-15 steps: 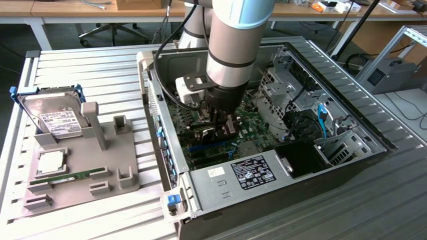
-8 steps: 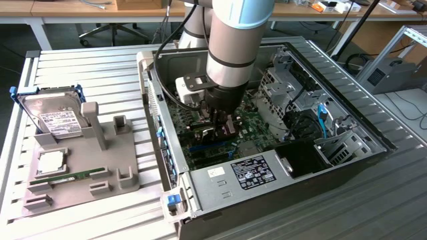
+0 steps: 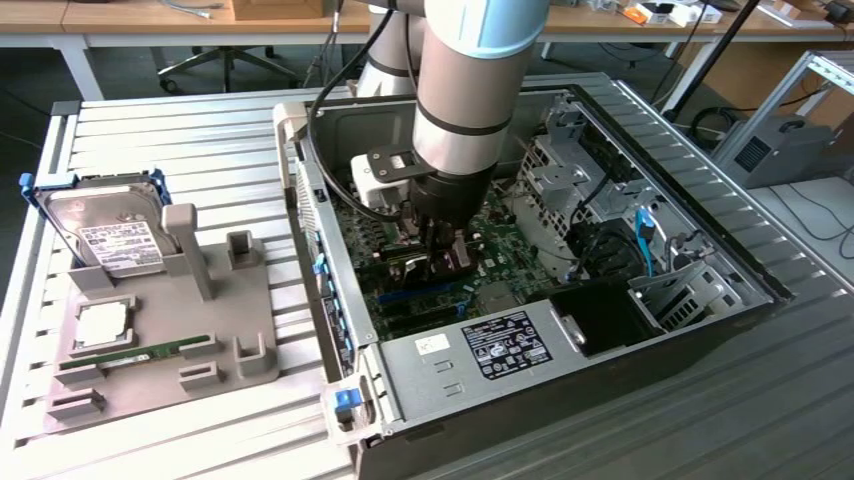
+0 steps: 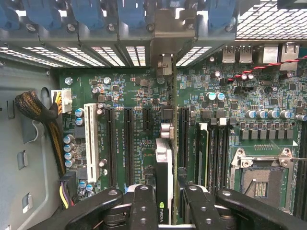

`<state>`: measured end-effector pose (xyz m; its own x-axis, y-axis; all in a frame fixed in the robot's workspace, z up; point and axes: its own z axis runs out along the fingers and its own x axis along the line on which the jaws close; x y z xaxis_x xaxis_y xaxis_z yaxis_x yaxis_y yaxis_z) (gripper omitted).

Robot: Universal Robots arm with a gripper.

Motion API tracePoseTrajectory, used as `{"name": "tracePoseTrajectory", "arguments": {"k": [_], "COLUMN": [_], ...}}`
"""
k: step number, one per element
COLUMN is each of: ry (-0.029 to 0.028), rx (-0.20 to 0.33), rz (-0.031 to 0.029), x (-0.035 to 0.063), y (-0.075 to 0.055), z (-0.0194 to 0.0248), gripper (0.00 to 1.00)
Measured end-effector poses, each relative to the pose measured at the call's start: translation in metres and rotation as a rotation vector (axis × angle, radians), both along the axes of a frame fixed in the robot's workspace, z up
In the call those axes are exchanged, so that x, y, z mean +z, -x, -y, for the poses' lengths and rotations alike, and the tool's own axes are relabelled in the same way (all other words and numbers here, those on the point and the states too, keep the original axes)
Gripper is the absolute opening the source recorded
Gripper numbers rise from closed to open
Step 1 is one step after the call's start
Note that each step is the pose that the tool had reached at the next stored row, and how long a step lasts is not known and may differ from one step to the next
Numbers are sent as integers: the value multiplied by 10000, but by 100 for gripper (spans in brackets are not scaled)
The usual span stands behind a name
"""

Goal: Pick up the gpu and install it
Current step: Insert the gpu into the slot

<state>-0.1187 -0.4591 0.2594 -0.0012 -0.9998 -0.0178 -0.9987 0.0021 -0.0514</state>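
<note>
- tool (image 4: 165, 197) closest to the wrist camera, black fingers (image 4: 144, 203) closed in narrow on the gpu (image 4: 163, 175), pinching its two faces
- gpu held on edge, black face and logo sideways to the lens, silver end pointing toward the case rear; I read this as connector edge kept facing down at the board so it can go straight into a slot
- under it, motherboard (image 4: 139, 91): card lines up between the long black PCIe slots (image 4: 128, 143) and the slot by the RAM slots (image 4: 216, 148); can't tell if the edge is in a slot or just above
- white PCI slot (image 4: 89, 141) and cable bundle (image 4: 38, 112) off to one side, apart from the card; empty CPU socket (image 4: 261, 179) on the other side
- farthest in the wrist view: rear slot covers with blue latches (image 4: 129, 12), where the bracket end probably has to meet
- exterior view: grey fixture (image 3: 200, 330) on the bench (image 3: 174, 130) near the camera, holding hard drive (image 3: 114, 235) and RAM stick (image 3: 134, 355)
- to the right of it, computer case (image 3: 694, 330) lies open side up so the arm (image 3: 467, 100) reaches straight down; tool (image 3: 441, 255) deep inside over the board
</note>
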Motion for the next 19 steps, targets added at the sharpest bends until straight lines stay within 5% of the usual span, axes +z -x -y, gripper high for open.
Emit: {"name": "tracePoseTrajectory", "arguments": {"k": [19], "ry": [-3], "rx": [-49], "rz": [2], "x": [-26], "y": [0], "z": [0], "gripper": [27]}}
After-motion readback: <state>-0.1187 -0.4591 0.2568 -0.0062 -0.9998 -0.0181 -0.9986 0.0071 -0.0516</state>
